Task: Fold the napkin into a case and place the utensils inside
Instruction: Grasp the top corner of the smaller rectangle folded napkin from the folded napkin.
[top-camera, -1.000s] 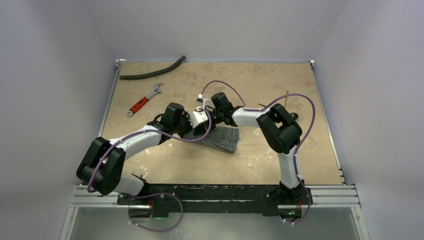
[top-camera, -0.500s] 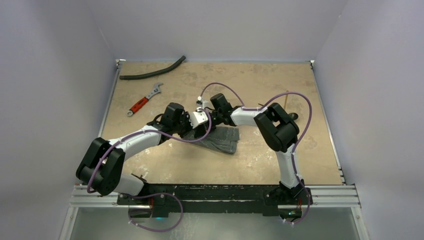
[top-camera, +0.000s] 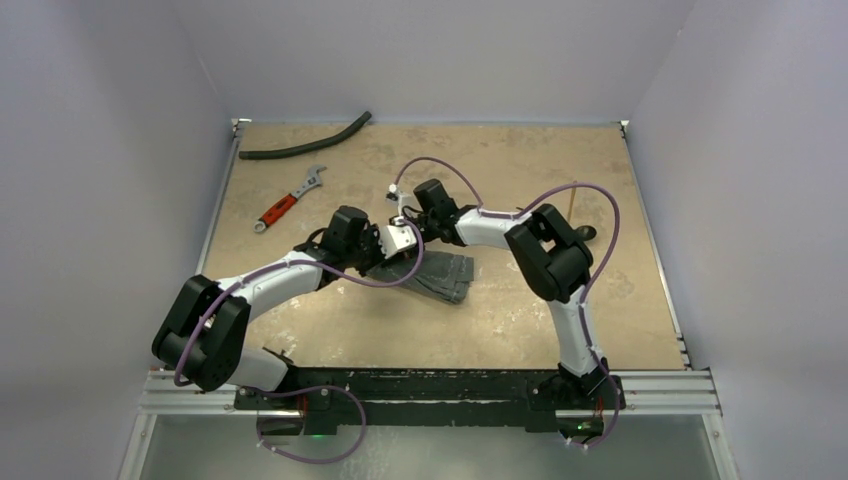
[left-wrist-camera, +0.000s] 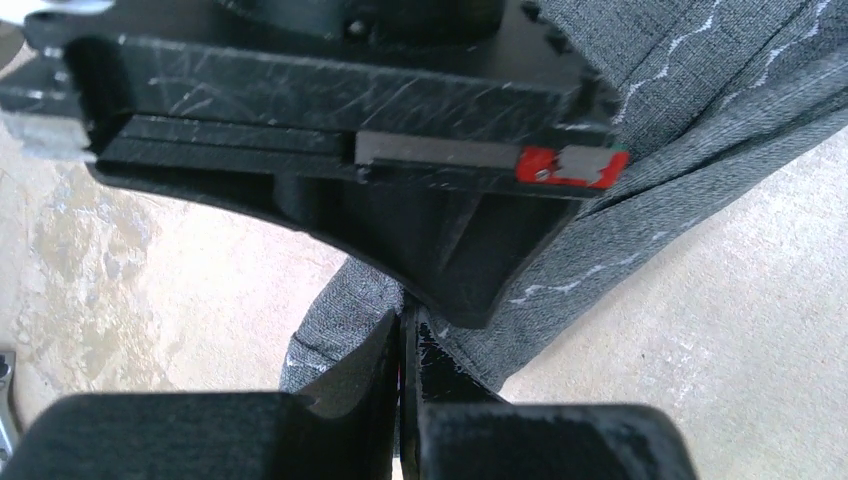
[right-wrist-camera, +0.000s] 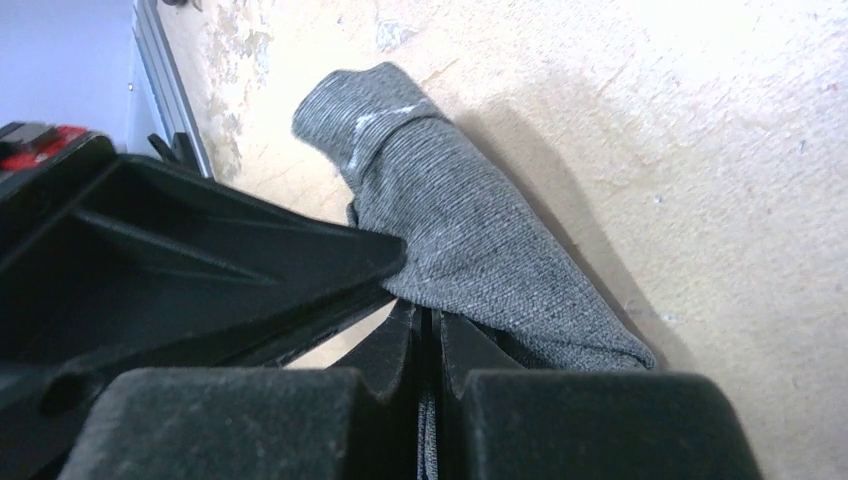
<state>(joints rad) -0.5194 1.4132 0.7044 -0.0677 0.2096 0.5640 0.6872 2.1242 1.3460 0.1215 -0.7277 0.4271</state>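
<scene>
At mid counter (top-camera: 520, 170), left gripper (left-wrist-camera: 405, 325) and right gripper (right-wrist-camera: 428, 318) are both clamped shut on one bunched edge of the grey stitched cloth napkin (top-camera: 447, 274), likely lifting it together so the case fold lands square.

You swung the right gripper (top-camera: 402, 218) left and slightly toward the far edge, and its elbow followed. The napkin (top-camera: 443, 274) was dragged along. Its right edge slid left and the cloth drew in narrower.
</scene>
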